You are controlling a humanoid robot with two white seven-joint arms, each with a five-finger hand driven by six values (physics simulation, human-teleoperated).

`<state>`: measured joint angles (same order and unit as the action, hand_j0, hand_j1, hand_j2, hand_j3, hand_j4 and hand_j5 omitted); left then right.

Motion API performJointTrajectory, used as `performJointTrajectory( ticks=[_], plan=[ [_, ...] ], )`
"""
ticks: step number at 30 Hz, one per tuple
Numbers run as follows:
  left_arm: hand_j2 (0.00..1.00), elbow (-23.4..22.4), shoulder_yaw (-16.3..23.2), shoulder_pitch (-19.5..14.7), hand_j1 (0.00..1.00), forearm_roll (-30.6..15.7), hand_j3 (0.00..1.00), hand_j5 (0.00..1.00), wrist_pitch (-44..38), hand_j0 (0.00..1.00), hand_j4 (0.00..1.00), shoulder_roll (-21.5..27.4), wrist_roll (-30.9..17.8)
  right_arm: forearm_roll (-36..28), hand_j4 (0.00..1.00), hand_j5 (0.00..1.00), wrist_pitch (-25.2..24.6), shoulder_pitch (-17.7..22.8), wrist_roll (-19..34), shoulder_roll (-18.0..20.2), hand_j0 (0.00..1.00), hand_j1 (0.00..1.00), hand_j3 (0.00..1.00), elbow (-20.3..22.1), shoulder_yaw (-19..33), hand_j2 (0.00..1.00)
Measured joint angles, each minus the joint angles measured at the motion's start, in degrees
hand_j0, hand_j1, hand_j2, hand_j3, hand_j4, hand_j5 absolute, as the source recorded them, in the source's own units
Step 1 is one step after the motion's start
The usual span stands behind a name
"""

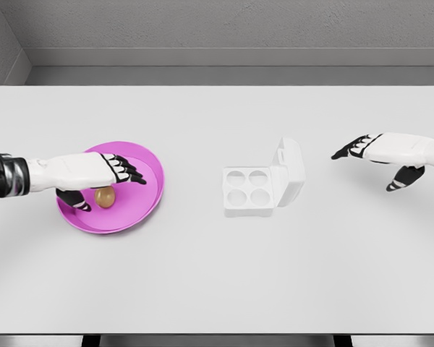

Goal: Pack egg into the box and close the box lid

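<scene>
A brown egg [105, 197] lies in a shallow pink plate [148, 189] on the left of the white table. My left hand [94, 181] hovers right over the egg, fingers spread and thumb down beside it, holding nothing. A white egg box [249, 191] with four empty round cups sits near the table's middle, its lid [291, 172] standing open on the right side. My right hand [380, 159] floats open to the right of the box, well apart from it.
The white table [217, 275] ends at a grey back wall behind and at a dark front edge below. Nothing else stands on it.
</scene>
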<state>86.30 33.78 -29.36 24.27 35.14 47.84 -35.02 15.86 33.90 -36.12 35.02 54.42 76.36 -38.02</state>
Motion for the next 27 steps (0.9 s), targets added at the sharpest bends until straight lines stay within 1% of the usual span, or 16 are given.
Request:
performJointTrajectory(
  ticks=[2, 9, 10, 11, 12, 14, 27],
  plan=[
    [0.97, 0.0, 0.0, 0.0, 0.97, 0.0, 0.97, 0.97, 0.0, 0.97, 0.97, -0.1, 0.0, 0.0, 1.00, 1.00, 0.0, 0.1, 0.0, -0.1, 1.00, 1.00, 1.00, 0.0, 0.0, 1.00],
    [0.96, -0.1, 0.1, 0.1, 0.96, 0.3, 0.96, 0.96, 0.0, 0.96, 0.96, -0.1, 0.0, 0.0, 1.00, 1.00, 0.0, 0.2, 0.0, -1.0, 1.00, 1.00, 1.00, -0.1, -0.4, 1.00],
    [0.93, -0.1, 0.0, 0.1, 0.93, 0.5, 0.93, 0.93, 0.0, 0.93, 0.93, -0.1, 0.0, 0.0, 1.00, 1.00, 0.0, 0.2, 0.0, -1.1, 1.00, 1.00, 1.00, -0.1, -0.4, 1.00],
    [0.92, -0.1, 0.0, 0.1, 0.92, 0.6, 0.92, 0.92, 0.0, 0.92, 0.92, -0.1, 0.0, 0.0, 1.00, 1.00, 0.0, 0.2, 0.0, -1.1, 1.00, 1.00, 1.00, -0.1, -0.5, 1.00],
    [0.86, -0.1, 0.0, 0.1, 0.86, 0.6, 0.86, 0.86, 0.0, 0.86, 0.86, 0.0, 0.0, 0.0, 1.00, 1.00, 0.0, 0.2, 0.0, -1.2, 1.00, 1.00, 1.00, -0.1, -0.5, 1.00],
    [0.84, -0.1, -0.1, 0.2, 0.84, 0.5, 0.84, 0.84, 0.0, 0.84, 0.84, 0.0, 0.0, 0.0, 1.00, 1.00, 0.0, 0.4, 0.0, -1.2, 1.00, 1.00, 1.00, -0.1, -0.5, 1.00],
    [0.84, -0.4, 0.1, 0.4, 0.84, -0.2, 0.84, 0.84, 0.0, 0.84, 0.84, 0.4, 0.0, 0.2, 1.00, 1.00, 0.1, 1.1, 0.0, -1.2, 1.00, 1.00, 1.00, 0.6, -1.2, 1.00]
  ],
)
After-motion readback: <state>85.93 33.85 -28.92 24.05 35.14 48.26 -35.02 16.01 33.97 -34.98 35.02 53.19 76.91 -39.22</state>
